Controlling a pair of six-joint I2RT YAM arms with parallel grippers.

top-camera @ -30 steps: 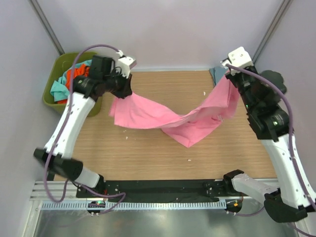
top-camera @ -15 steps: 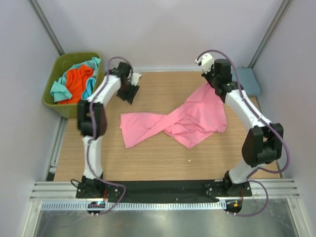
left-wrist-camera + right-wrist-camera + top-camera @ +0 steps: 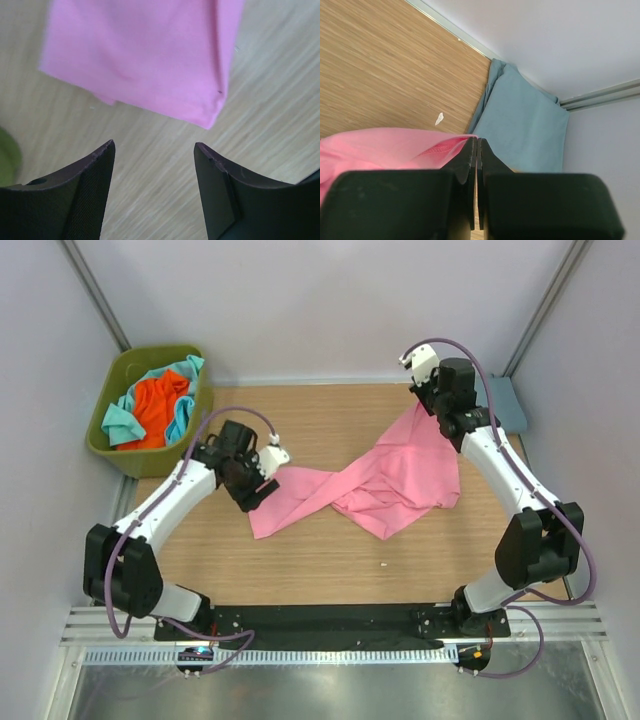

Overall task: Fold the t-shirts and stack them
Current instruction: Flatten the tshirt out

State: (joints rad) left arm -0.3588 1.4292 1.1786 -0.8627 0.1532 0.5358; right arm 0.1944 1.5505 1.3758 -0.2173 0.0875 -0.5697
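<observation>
Downward — left tool [image 3: 154,146], jaws apart

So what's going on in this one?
Two robot arms are working on a pink t-shirt, which lies twisted and unfolded across the wooden table. The right gripper is shut on its far right corner. The left gripper hovers open over its left end, holding nothing. An orange t-shirt and a teal t-shirt sit in the olive-green bin, and a blue-grey t-shirt lies flat at the table's far right corner.
</observation>
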